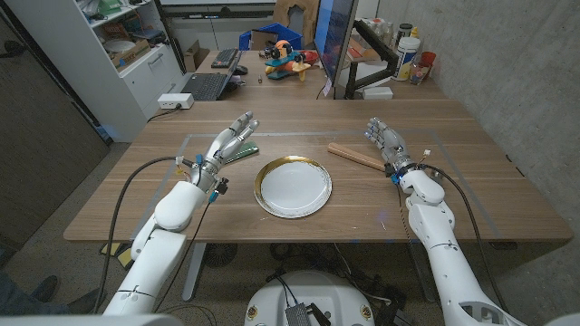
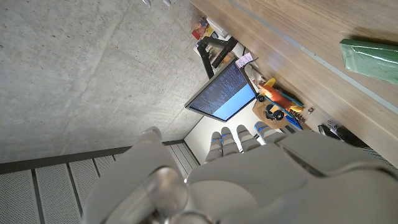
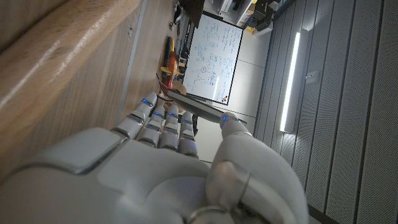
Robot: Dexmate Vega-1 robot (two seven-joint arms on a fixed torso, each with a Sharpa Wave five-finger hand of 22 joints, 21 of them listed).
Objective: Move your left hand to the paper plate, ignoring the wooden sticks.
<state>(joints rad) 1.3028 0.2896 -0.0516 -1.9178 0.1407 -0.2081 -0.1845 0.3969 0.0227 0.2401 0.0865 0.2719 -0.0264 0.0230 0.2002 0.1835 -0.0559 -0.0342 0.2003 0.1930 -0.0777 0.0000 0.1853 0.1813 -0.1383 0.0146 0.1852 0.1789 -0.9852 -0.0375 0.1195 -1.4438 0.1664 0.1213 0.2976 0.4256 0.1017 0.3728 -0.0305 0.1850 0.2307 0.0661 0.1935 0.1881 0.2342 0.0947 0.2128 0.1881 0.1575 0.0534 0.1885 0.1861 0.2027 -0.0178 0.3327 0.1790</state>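
Left of paper plate (image 1: 293, 186), left hand (image 1: 228, 141), fingers extended

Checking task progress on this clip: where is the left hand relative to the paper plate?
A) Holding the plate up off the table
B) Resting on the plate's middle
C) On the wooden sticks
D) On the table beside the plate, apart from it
D: in the head view the left hand is beside a green item, with bare table between it and the paper plate.
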